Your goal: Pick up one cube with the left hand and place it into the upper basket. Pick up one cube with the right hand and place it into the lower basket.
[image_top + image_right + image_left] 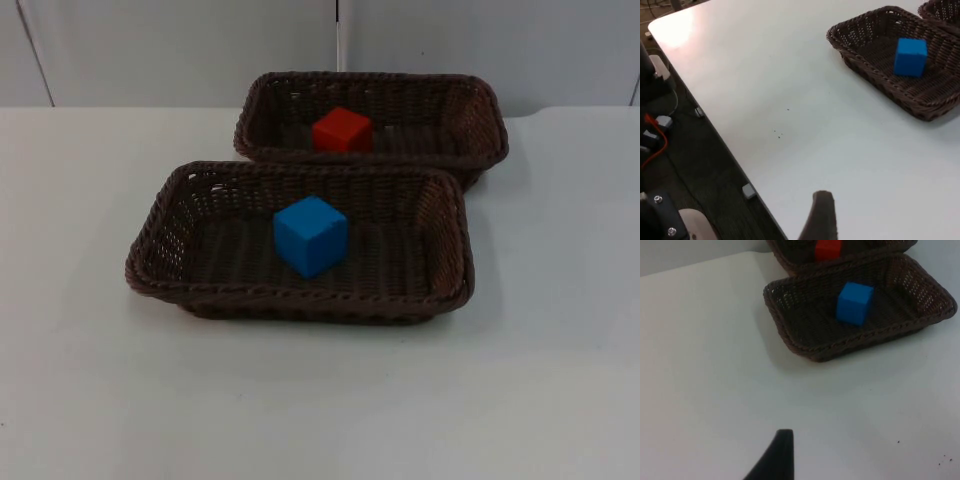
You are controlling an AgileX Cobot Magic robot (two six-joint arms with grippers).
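Red cube (342, 130) sits in the upper basket (480, 110), blue cube (311, 235) in the lower basket (160, 250) (both grippers' opening can't be made out)

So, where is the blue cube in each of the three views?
Top view: blue cube lies in the nearer basket, near its middle.
Left wrist view: in the same basket, red cube beyond it.
Right wrist view: in that basket.
Shared landmark: the nearer basket's woven rim.

A lab test bench: a bare white table (90, 400) ends at a grey partition wall (170, 50), with equipment and wiring (655, 125) on the floor beside the table.
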